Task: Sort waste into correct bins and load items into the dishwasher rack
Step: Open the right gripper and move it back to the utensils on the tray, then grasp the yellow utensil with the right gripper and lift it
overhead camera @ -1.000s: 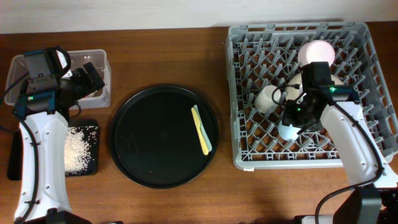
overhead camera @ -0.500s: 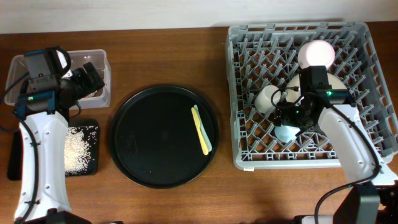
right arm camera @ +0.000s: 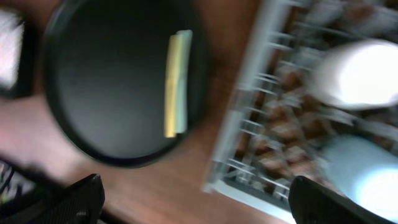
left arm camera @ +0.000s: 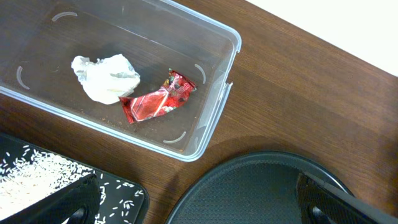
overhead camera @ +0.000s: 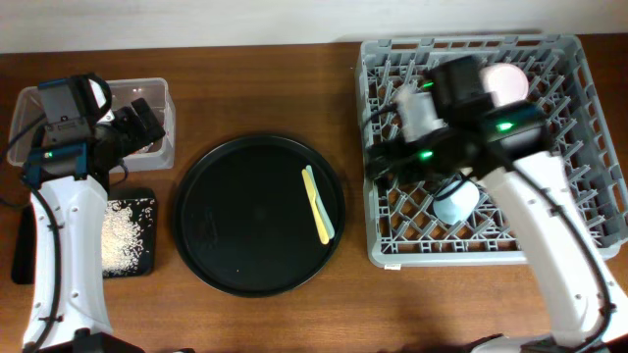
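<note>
Clear box [left arm camera: 211,74]: stands at the table's far left. It holds the crumpled white tissue [left arm camera: 106,78] and the red wrapper [left arm camera: 158,99], which touch each other.
Shallow black tray [overhead camera: 147,265]: sits just in front of the clear box, with the heap of rice [overhead camera: 123,235] spread across it.
Round black tray [overhead camera: 235,226]: lies mid-table and carries only the yellow utensil [overhead camera: 317,204] and a pale blue one beside it, right of its centre.
Dishwasher rack [overhead camera: 579,118]: holds the pink bowl [overhead camera: 508,80] at the far side, the light blue cup [overhead camera: 456,203] toward the front, and the white cup [right arm camera: 360,74] just beside the blue one.
Left gripper [left arm camera: 199,208]: spread wide and empty, hovering by the clear box's near corner.
Right gripper [right arm camera: 199,199]: fingers far apart with nothing between them, above the rack's left edge.
Hard to see: the right wrist view is smeared by motion. From overhead the right arm covers the rack's middle, so the cream bowl cannot be made out, and the left arm hides part of the clear box.
Change: a second ago the right gripper was down at the light blue cup. It has since swung left toward the round black tray, leaving the cup in the rack. The left arm has not moved.
</note>
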Robot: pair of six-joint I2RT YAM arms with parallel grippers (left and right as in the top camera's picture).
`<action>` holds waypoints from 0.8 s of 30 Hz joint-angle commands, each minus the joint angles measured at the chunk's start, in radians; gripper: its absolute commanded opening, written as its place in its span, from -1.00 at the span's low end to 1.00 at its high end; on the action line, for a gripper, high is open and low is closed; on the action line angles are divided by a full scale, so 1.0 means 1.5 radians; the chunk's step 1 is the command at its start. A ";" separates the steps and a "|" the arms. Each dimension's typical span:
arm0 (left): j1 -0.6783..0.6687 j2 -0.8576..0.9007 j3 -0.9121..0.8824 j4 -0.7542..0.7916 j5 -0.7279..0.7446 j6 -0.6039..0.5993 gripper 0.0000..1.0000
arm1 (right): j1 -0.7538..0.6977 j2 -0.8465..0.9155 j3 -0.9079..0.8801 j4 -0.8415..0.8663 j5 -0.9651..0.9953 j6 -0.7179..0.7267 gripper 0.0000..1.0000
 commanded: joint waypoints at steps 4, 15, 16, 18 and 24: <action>0.002 -0.003 0.009 0.001 0.000 0.001 0.99 | 0.148 0.112 0.010 0.067 0.005 -0.014 0.75; 0.002 -0.003 0.009 0.001 0.000 0.001 0.99 | 0.184 0.389 0.010 0.215 0.019 -0.012 0.31; 0.002 -0.003 0.009 0.002 0.000 0.001 0.99 | 0.185 0.389 0.010 0.228 0.025 -0.012 0.31; 0.002 -0.003 0.009 0.002 0.000 0.001 0.99 | 0.185 0.392 0.009 0.243 0.068 -0.011 0.29; 0.002 -0.003 0.009 0.001 0.000 0.001 0.99 | 0.184 0.398 0.001 0.280 0.126 0.028 0.22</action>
